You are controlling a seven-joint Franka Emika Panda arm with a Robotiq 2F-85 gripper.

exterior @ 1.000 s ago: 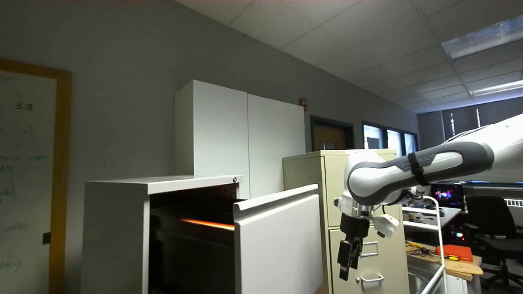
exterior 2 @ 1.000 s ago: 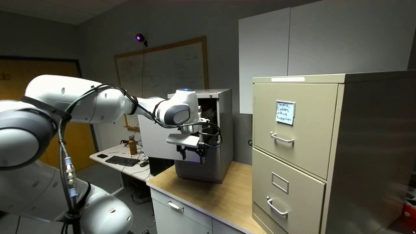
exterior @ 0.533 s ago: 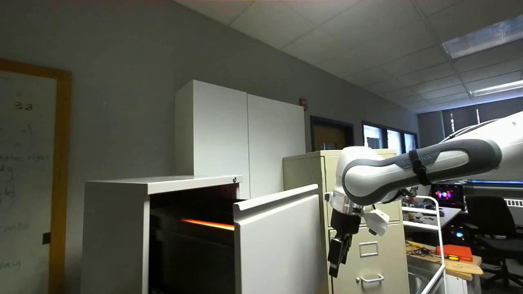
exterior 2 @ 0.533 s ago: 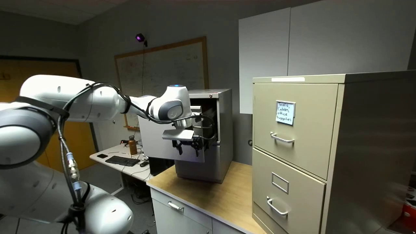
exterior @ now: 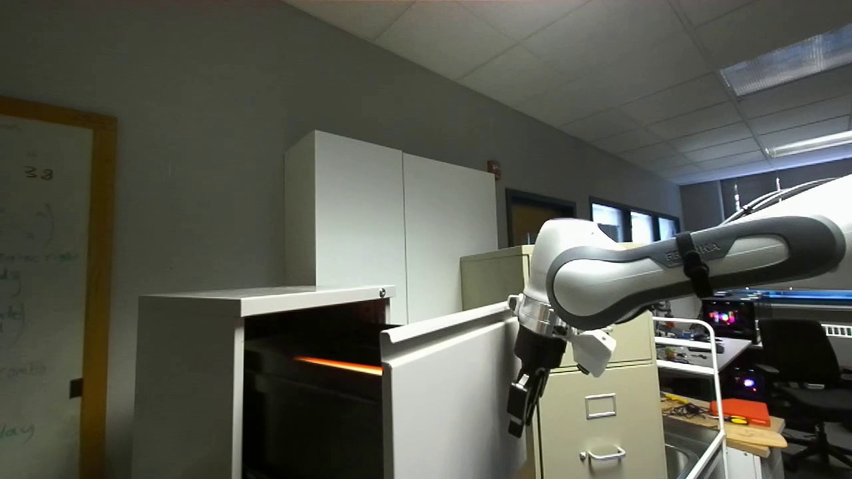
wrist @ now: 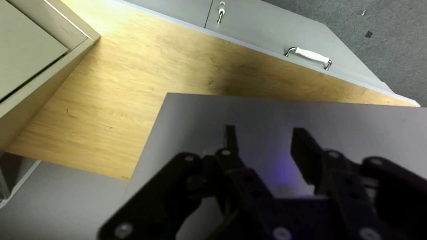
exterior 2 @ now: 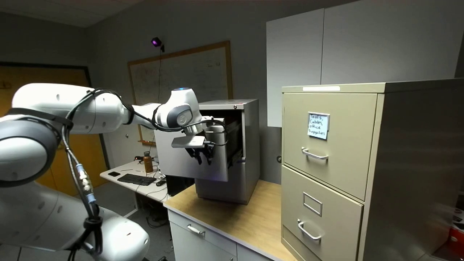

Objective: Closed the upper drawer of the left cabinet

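Observation:
The upper drawer stands pulled far out of the left cabinet, and its dark interior shows behind the plain white front. From another side, an exterior view shows the same drawer jutting out of the cabinet. My gripper points down just outside the drawer front, with the arm above it. In the wrist view the gripper is partly open, nothing between its fingers, and the grey drawer front fills the space behind them. Whether the fingertips touch that front I cannot tell.
A beige filing cabinet stands beside the white one, on the same wooden counter. White cupboards hang on the wall above. A desk with a keyboard and bottle is farther back.
My gripper has moved left in both exterior views, across to the drawer front. Its fingers have drawn closer together. The drawer has not moved.

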